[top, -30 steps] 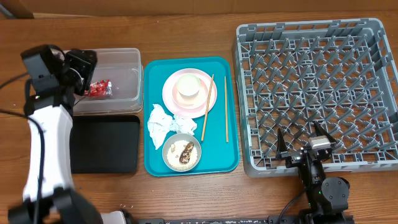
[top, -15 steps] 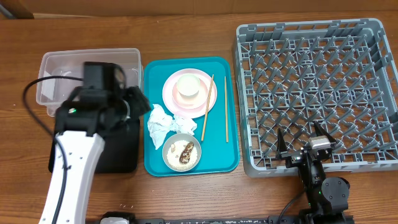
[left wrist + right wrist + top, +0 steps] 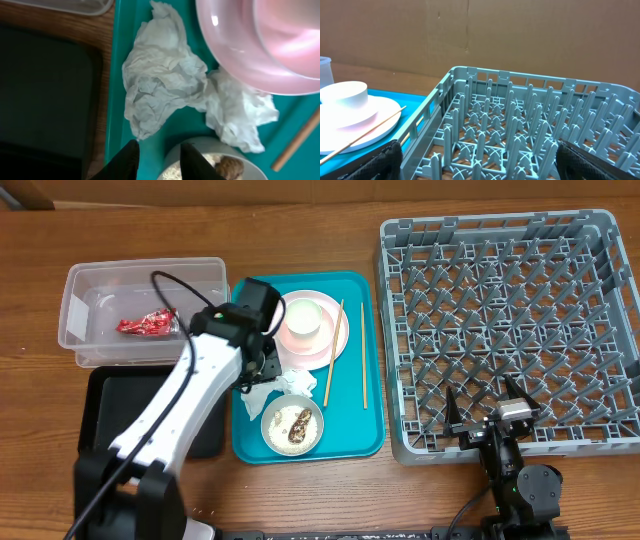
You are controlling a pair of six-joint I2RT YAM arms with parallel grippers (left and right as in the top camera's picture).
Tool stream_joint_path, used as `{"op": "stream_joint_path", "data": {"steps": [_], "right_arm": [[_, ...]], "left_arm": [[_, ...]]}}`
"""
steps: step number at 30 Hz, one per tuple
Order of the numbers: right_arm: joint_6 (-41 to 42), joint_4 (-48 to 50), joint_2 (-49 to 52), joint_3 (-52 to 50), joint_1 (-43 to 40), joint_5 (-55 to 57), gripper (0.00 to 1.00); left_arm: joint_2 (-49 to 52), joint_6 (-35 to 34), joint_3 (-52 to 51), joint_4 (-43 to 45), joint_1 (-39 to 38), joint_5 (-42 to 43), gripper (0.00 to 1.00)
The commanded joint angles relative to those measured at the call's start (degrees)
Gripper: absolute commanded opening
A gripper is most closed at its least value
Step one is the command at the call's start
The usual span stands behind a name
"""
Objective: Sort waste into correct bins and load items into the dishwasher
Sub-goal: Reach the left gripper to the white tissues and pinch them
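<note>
Change: the left arm [image 3: 190,395] has come away from the clear tub [image 3: 90,290] at the upper left of the overhead view and now hangs over the left side of the teal tray [image 3: 350,420].
Meaning: the wrapper [image 3: 146,324] lies in the tub, so we judge it sorted. The napkins [image 3: 160,90] look to be next.
Right gripper [image 3: 487,418]: lower right, parked at the bottom edge of the dish rack [image 3: 505,220], jaws spread wide and holding nothing.
Left gripper [image 3: 159,160]: bottom centre of the wrist view, fingers parted with nothing between them, at the napkins' lower tip.
Grey-white bowl [image 3: 293,423]: bottom of the teal tray; it holds rice and a brown scrap [image 3: 298,432].
Black tray [image 3: 105,395]: lower left; we see nothing in it, though the arm hides part.
Pink plate [image 3: 340,330]: upper part of the teal tray, carrying a white bowl [image 3: 305,320], with a napkin tucked at its lower rim.
Chopsticks [image 3: 333,352]: right of the plate, one leaning on its rim.
Clear tub: holds the wrapper only.
Dish rack: right half of the frame, no dishes loaded yet.
</note>
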Motion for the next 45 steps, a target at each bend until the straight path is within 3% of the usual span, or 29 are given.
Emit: {"op": "stream_joint_path", "data": {"steps": [1, 6, 15, 30, 33, 45], "right_arm": [[0.0, 0.4, -0.6, -0.6, 0.3, 0.0, 1.0], [0.0, 0.4, -0.6, -0.6, 0.3, 0.0, 1.0], [0.0, 0.4, -0.6, -0.6, 0.3, 0.0, 1.0], [0.0, 0.4, -0.6, -0.6, 0.3, 0.0, 1.0], [0.0, 0.4, -0.6, -0.6, 0.3, 0.0, 1.0], [0.0, 0.4, -0.6, -0.6, 0.3, 0.0, 1.0]], "left_arm": [[4.1, 0.4, 0.1, -0.1, -0.2, -2.8, 0.28], [7.4, 2.5, 0.1, 1.7, -0.2, -2.8, 0.3], [11.4, 13.3, 0.1, 5.9, -0.1, -2.6, 0.34], [12.8, 13.3, 0.1, 9.2, -0.1, -2.4, 0.42], [13.4, 13.2, -0.4, 9.9, -0.2, -2.4, 0.47], [13.5, 11.7, -1.8, 13.1, -0.2, -2.4, 0.49]]}}
